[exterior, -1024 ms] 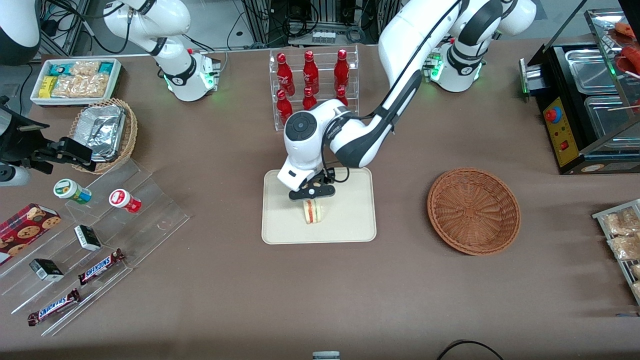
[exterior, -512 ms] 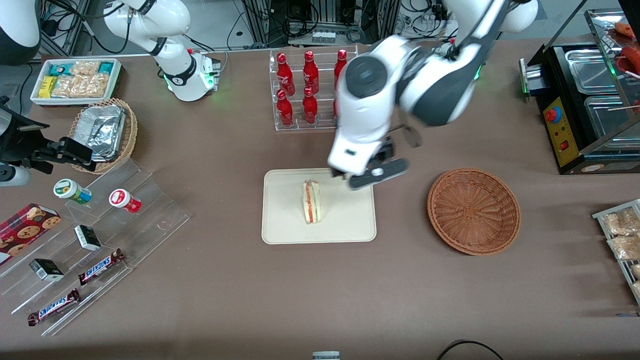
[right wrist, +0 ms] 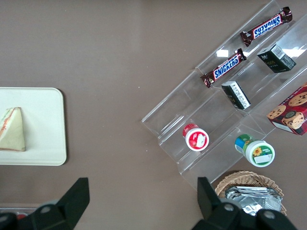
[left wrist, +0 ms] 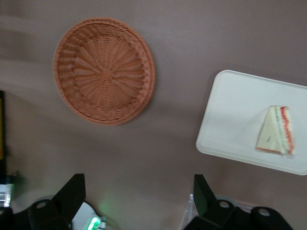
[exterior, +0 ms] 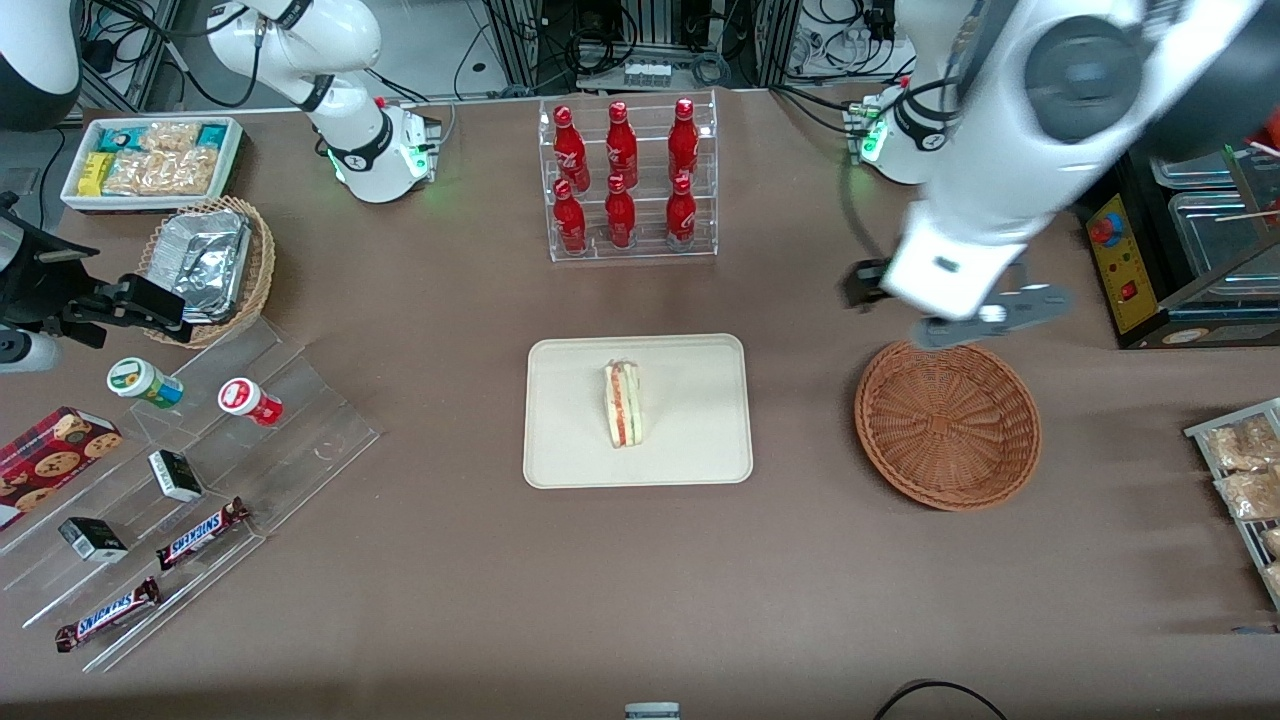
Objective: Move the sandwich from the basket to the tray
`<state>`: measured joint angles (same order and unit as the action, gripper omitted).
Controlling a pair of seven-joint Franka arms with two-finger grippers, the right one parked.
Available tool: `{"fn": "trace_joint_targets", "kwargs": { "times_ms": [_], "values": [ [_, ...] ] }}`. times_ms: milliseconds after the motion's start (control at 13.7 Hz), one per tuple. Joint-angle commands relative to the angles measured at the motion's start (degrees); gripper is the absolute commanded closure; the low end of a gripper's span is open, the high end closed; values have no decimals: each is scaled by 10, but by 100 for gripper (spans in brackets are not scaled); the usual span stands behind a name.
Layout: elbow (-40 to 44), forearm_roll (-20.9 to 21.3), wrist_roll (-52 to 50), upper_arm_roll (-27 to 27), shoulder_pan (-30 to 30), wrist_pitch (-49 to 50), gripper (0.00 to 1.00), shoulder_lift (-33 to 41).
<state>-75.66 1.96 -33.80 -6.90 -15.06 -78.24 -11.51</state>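
— Hovering where, the gripper [exterior: 985, 318]?
— Above the round reddish-brown wicker basket's [exterior: 947, 422] twelve-o'clock rim, fingers [left wrist: 72, 194] apart, holding nothing.
— And the triangular white-bread sandwich [exterior: 623, 404]?
— Resting mid-tray on the cream rectangular tray [exterior: 690, 440], at nine o'clock from the basket on the brown tabletop [exterior: 640, 580].

The tool [exterior: 985, 318] is motion-blurred, and the tray [left wrist: 230, 129] is cut off at the frame edge.

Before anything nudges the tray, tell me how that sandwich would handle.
The sandwich stands on a narrow edge on the tray, so a nudge would probably tip it. Its soft-looking layered bread likely squashes easily. The gripper, open, hangs over the basket rim.
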Motion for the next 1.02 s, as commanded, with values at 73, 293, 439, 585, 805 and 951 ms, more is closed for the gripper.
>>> {"fn": "trace_joint_targets", "kwargs": {
  "times_ms": [73,293,439,585,805,951],
  "values": [
    [-89,-11,130,-6,92,-2,1,77],
    [-143,-18,230,-5,149,-9,1,118],
    [-181,-19,272,-5,177,-26,1,148],
    [-174,-27,271,-4,181,-31,1,141],
    [-159,-30,269,40,136,-40,1,127],
    [-159,-33,273,71,120,-40,1,127]
  ]
}}
